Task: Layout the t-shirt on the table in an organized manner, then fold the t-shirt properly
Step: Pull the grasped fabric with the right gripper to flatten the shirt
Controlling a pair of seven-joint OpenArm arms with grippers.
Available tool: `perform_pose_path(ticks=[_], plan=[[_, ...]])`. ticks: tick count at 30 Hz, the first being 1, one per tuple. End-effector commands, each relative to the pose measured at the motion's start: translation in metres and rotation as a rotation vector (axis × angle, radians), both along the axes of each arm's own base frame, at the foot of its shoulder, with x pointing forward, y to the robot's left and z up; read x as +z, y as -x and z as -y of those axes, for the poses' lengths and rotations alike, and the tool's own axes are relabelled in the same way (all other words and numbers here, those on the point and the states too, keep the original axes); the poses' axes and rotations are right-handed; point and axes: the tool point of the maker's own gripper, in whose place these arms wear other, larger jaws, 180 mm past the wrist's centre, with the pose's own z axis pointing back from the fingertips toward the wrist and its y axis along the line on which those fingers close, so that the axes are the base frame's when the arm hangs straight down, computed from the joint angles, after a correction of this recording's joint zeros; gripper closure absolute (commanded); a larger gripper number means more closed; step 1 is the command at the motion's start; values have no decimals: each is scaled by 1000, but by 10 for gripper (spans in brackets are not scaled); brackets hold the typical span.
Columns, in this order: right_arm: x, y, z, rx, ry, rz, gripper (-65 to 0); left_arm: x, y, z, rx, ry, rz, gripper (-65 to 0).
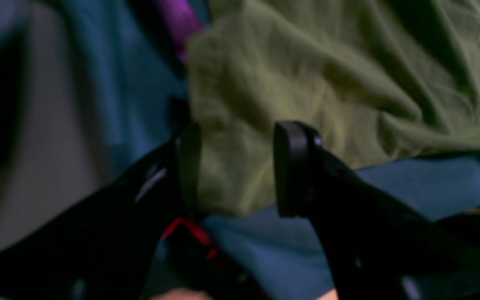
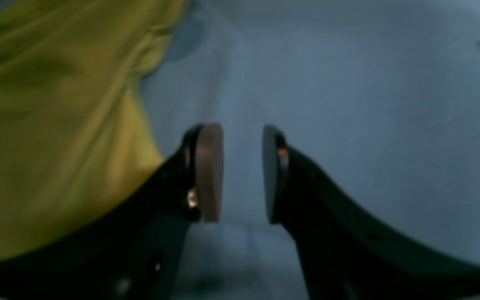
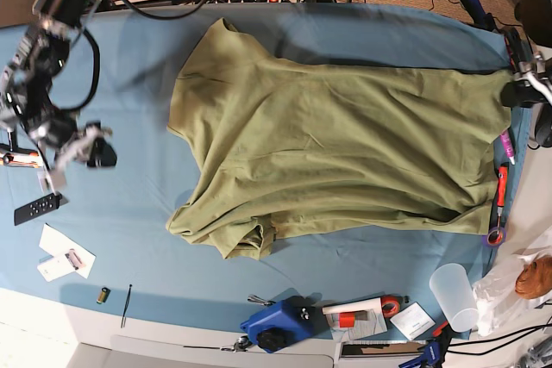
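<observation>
While the t-shirt (image 3: 336, 157) is lying spread but rumpled across the counter (image 3: 129, 239), both arms are standing off its two ends.

Step in hand: layout is looking unfinished; one short edge is bunching into a wad, and folding is not yet beginning.

Left pincer (image 1: 236, 166): jaws are standing well apart in the left wrist view, gripping nothing; olive cloth is showing through the gap and spreading ahead and to its right, blue counter cloth lying beneath it.

Right pincer (image 2: 242, 171): jaws are parted by a moderate gap and holding nothing; only bare blue cloth is showing between them, with the shirt's edge off to its left, apart from the fingers (image 2: 208, 171).

Shirt position: in the base view it is covering the middle of the counter; the right pincer (image 3: 86, 146) is hovering well apart from one end, while the left arm is sitting at the opposite end by the counter's edge.

Nearby clutter: a remote (image 3: 36, 207) is lying near the right pincer, clear of the shirt.

Next move, as judged: the right pincer is needing to travel toward the shirt's near edge and pinch it, while the left is closing on the cloth just ahead, so the two can pull the wrinkles flat.
</observation>
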Motion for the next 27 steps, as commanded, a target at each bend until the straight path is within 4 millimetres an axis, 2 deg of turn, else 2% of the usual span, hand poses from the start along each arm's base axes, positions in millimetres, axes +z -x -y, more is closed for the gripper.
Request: perform_pose_path(ticks=[1,4,9,16,20,27], plan=[[11,2,3,7,-17,44,-170,23,-6,-13,9,-36,63,-281],[-3,30,-6,17,-106,14,-170,44,0,-35,69,-79,109,-281],[-25,64,-43,46,-289,-18,-170,62,12,-63,160,-108,151,-281],[-60,108,-87,21,-449,-119,-170,56,24,-61,159,-94,126,-281],[-71,129,-118,62,-529,-180,-170,57,23,-61,159,-90,130,-281],[-86,149,-167,160,-576,-274,-170,58,23,-60,158,-83,136,-281]])
